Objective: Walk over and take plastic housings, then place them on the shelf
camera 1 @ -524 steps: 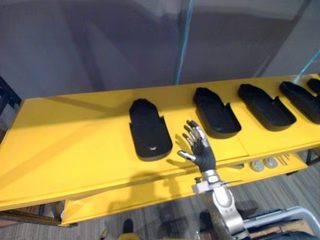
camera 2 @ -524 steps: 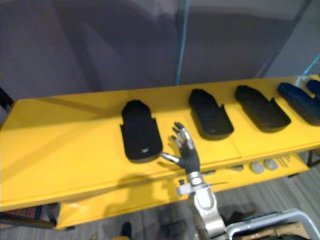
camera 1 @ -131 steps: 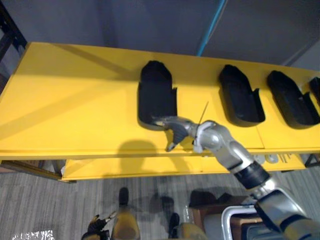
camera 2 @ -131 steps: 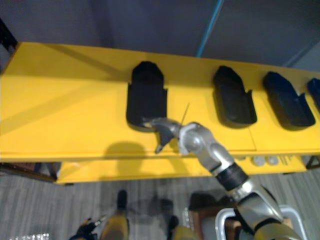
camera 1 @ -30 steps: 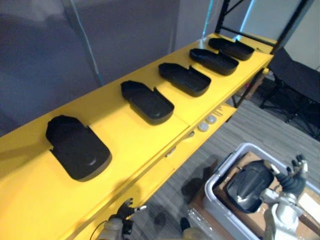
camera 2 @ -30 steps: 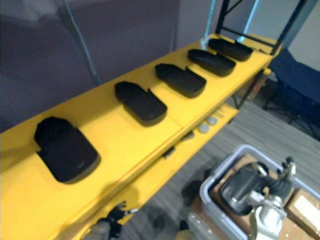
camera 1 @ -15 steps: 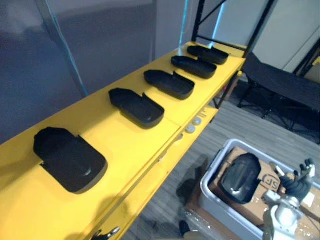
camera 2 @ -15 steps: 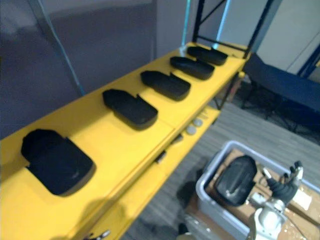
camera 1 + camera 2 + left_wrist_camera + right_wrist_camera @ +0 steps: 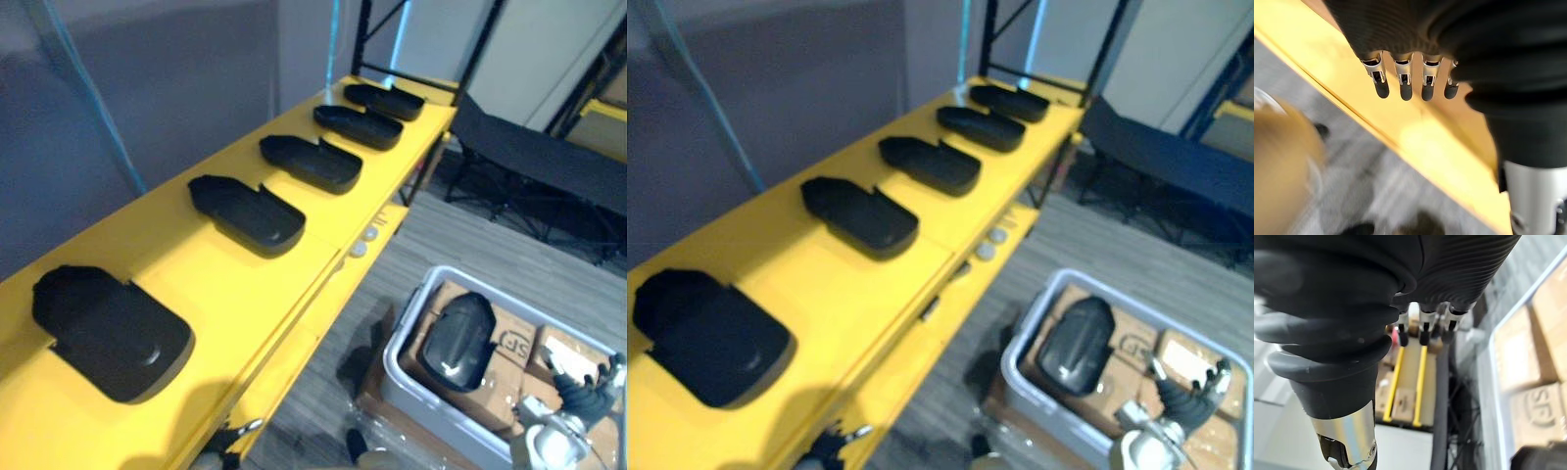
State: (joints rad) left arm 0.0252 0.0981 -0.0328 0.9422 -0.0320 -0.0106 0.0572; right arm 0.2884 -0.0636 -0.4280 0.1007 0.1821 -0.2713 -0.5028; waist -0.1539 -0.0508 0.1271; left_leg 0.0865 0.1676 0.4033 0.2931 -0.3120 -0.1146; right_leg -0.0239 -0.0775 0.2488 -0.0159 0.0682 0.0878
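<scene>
The yellow shelf [image 9: 245,284] already carries a row of five black housings [image 9: 245,213], lying well apart from one another. Its near end, beyond the closest one [image 9: 110,331], looks like the free spot.

The grey bin [image 9: 400,331] stands on the floor just beside the shelf. One more housing [image 9: 456,338] lies in it on top of cardboard boxes [image 9: 514,343]. The step in hand seems to be fetching that one.

The right hand [image 9: 588,392] hangs near the bin's far corner, apart from the housing. Its fingers [image 9: 1422,333] are loosely spread and hold nothing. To do this well, it should probably come down over the bin's rim and close across the housing's narrow width, since the smooth domed shell could slip from a shallow hold.

The left hand [image 9: 1404,73] hangs by the shelf's front edge, its fingers straight and empty.

A black cot [image 9: 529,162] stands behind the bin, well clear. The bin's wall and the shelf's lower ledge, with small pale round parts [image 9: 359,248] on it, are what the arm is most likely to catch.
</scene>
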